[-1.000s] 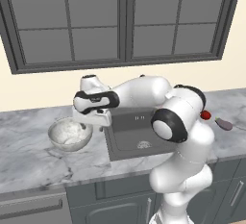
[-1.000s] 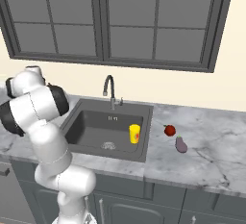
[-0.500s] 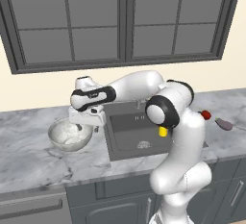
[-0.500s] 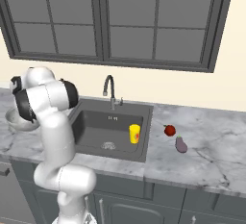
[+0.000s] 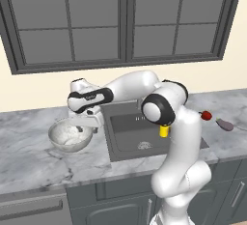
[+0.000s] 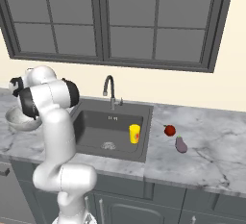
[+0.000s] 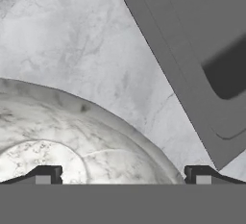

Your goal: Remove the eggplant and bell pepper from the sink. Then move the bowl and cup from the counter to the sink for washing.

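Half of bowl (image 7: 72, 136) cut off | cup (image 5: 164, 131) partly behind arm

Even flat rendered light, soft shadows, no glare; slight pixelation.

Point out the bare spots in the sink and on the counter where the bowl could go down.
The sink floor is bare left of the cup, around the drain. The counter lies bare right of the eggplant and bell pepper. Crowded: beside the bowl, where the open gripper hangs.
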